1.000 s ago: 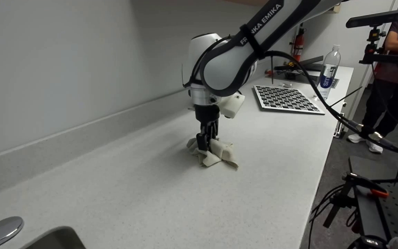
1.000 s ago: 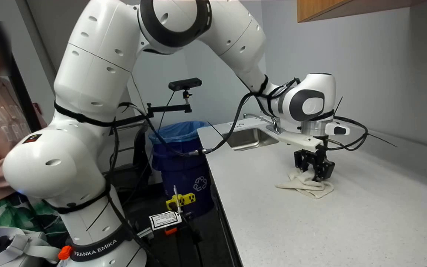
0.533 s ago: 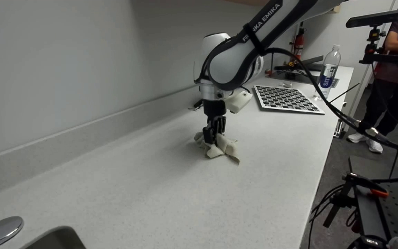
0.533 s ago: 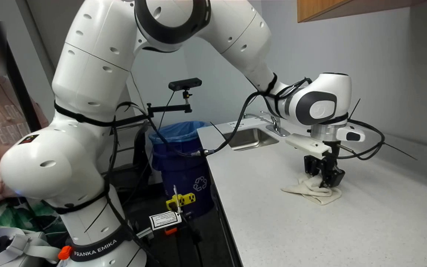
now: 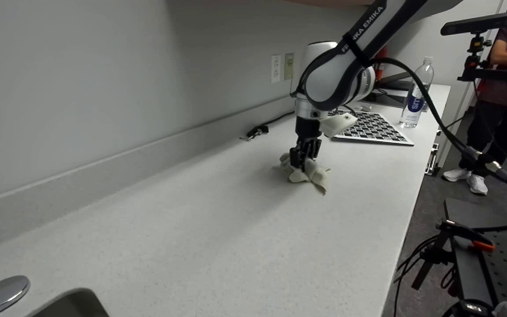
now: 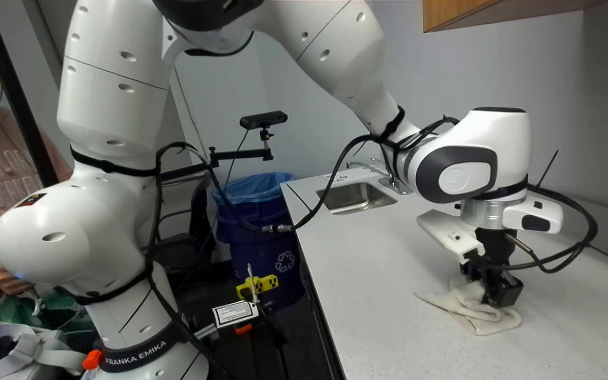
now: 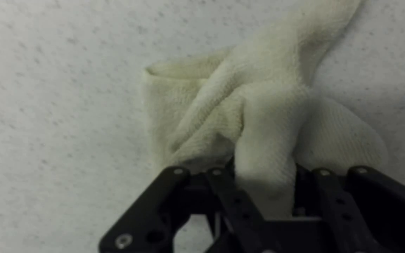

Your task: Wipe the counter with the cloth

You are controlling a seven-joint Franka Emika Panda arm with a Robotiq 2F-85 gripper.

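The crumpled cream cloth lies on the white speckled counter (image 5: 192, 246) in both exterior views, as the cloth (image 5: 317, 177) below the hand and as the cloth (image 6: 465, 306) near the right. My black gripper (image 5: 303, 164) points down at the cloth; it also shows in an exterior view (image 6: 486, 290). In the wrist view the gripper (image 7: 265, 177) has its fingers closed on a thick raised fold of the cloth (image 7: 272, 116). The rest of the cloth spreads flat and creased on the counter around the fingers. The fingertips are hidden by the cloth.
A black-and-white checkered board (image 5: 374, 127) lies behind the gripper, with a clear bottle (image 5: 412, 105) beside it. A black cable end (image 5: 258, 131) lies by the wall. A sink (image 6: 357, 198) and faucet (image 6: 395, 182) are at the opposite end.
My gripper has slid the cloth along the counter, away from the sink and toward the checkered board. The grip on the cloth is tighter. The cable end by the wall has come fully into view.
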